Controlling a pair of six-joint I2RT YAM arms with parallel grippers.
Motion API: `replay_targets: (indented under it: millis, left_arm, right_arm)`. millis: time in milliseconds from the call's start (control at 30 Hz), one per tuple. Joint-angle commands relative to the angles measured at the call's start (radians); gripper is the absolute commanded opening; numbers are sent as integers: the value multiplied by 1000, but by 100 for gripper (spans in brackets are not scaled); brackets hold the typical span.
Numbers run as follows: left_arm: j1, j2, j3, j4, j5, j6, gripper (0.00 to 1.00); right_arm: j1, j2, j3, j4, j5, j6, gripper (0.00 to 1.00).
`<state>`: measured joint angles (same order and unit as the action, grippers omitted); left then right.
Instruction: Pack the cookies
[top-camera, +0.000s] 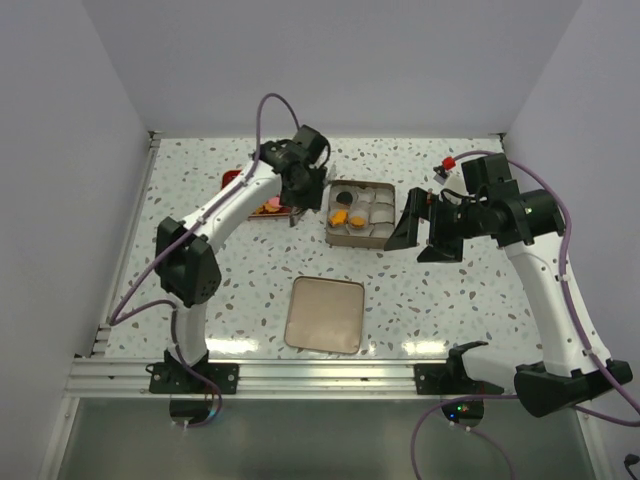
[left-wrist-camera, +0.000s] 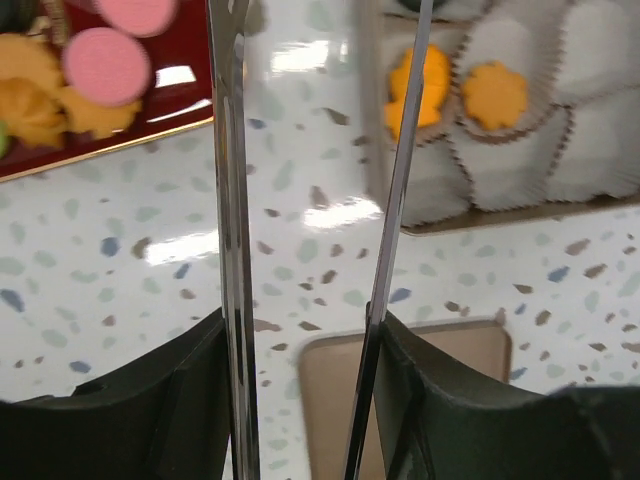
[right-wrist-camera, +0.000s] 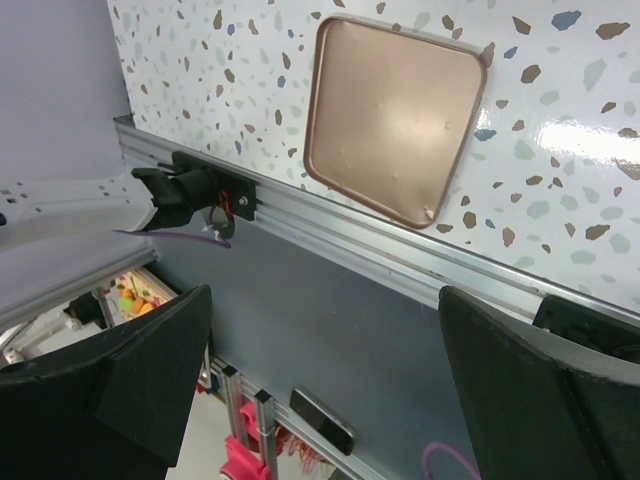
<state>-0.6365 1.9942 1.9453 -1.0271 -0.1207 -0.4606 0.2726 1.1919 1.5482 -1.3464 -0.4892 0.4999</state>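
Left hand (left-wrist-camera: 320, 120) parted, over table (left-wrist-camera: 120, 290) — cookies (left-wrist-camera: 105, 65) near

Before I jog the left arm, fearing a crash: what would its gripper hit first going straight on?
The left gripper would probably meet bare tabletop between the red tray and the box of paper cups; depth is unclear.

Top view: red tray (top-camera: 231, 180) mostly hidden behind left arm (top-camera: 245, 195), cookies (top-camera: 270, 208) on it too small to count. Left wrist: tray cut off top-left, cookies blurred. Box (left-wrist-camera: 520, 205) cut by top and right edges. Tan lid (left-wrist-camera: 460, 350) cut at bottom, partly behind finger.
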Motion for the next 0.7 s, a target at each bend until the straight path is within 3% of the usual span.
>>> replay_targets:
  millis: [0,367,667]
  left_arm:
    - [96,-109,-68,-19,-52,11,56]
    - [259,-103,-175,-59,-145,62,56]
    - [294,-52,-169,-57,-146,80,56]
  right_arm:
    - [-6,11,7,-7,-20,-23,99]
    - [-6,15,3,-2,-20,-24,99]
    - [-4,17,6,-3,-11,-29,99]
